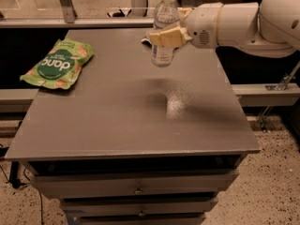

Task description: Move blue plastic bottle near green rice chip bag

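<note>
Blue plastic bottle (pixel 164 14): was held upright in the air over the far part of the table (pixel 108 130), right of centre as seen by the camera. Showed a white cap on top and a label around the middle, partly covered. Was grasped at mid-height by the gripper (pixel 160 37), clenched on it from the right of the view, with one cream finger (pixel 172 33) laid across the front of the label. Was carried on the white arm (pixel 234 18), entering from the right edge. Cast a dark shadow (pixel 154 95) with a bright glint on the tabletop, nearer the camera than the base and apart from it.

Green rice chip bag (pixel 58 63): lay flat at the far left of the table, overhanging the left edge, well apart from the bottle. Showed its "dang" lettering upside down to the camera.

Below the tabletop: were fitted drawers (pixel 136 184) with small knobs.
</note>
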Motion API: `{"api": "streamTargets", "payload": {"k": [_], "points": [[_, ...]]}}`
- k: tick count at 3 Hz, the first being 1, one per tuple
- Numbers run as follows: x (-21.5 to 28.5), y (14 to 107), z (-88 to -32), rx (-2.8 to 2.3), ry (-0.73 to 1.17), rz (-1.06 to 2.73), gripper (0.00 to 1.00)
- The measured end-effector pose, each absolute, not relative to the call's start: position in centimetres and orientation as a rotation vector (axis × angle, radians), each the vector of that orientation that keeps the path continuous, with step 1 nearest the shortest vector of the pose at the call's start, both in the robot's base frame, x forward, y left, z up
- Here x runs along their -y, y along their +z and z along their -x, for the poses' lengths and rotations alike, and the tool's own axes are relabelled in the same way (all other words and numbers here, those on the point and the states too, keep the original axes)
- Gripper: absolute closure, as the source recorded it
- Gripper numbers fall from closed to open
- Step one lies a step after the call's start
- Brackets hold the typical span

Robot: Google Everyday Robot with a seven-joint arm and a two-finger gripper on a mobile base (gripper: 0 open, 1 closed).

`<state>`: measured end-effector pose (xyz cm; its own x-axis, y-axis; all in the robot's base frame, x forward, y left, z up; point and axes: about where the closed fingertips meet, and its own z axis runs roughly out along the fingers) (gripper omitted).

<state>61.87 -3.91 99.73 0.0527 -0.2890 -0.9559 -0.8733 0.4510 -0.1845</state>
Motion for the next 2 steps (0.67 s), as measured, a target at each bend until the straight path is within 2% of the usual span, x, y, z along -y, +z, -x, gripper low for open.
{"api": "streamTargets", "payload": {"k": [1, 2], "points": [[1.6, 100.7, -64.7, -1.412, 0.593, 1.064, 1.0], [-3.5, 100.1, -67.8, -1.364, 0.632, 1.111, 1.0]]}}
